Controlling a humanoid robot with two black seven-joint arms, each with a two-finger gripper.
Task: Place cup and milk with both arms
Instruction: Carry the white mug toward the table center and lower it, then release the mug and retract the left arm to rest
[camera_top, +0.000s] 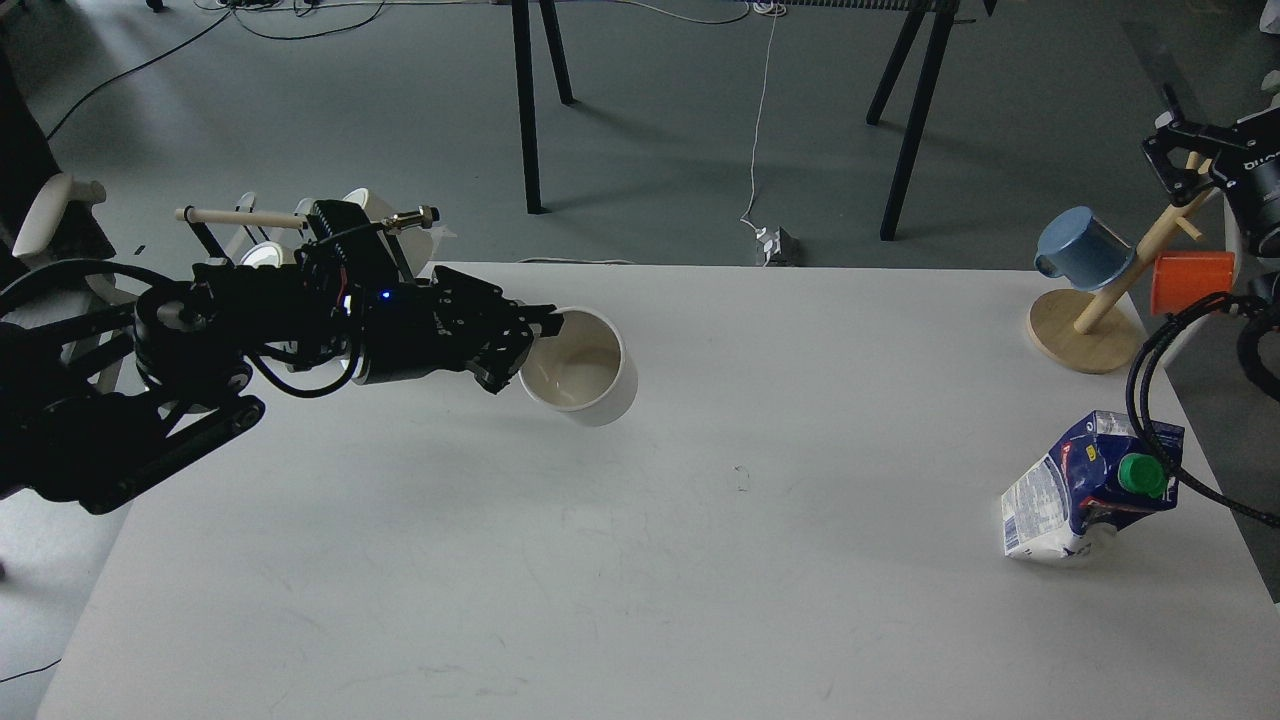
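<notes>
Milk first: the dark blue and white gable-top carton with the round green cap (1092, 489) stands near the right edge of the white table (640, 560), untouched. Further back on the left, the plain white ceramic mug (585, 375) is tilted, mouth toward us, with the left gripper (535, 345) clamped on its rim. Far right, beside the wooden cup tree (1090, 325) holding blue and orange cups, the right gripper (1175, 150) shows its fingers apart.
</notes>
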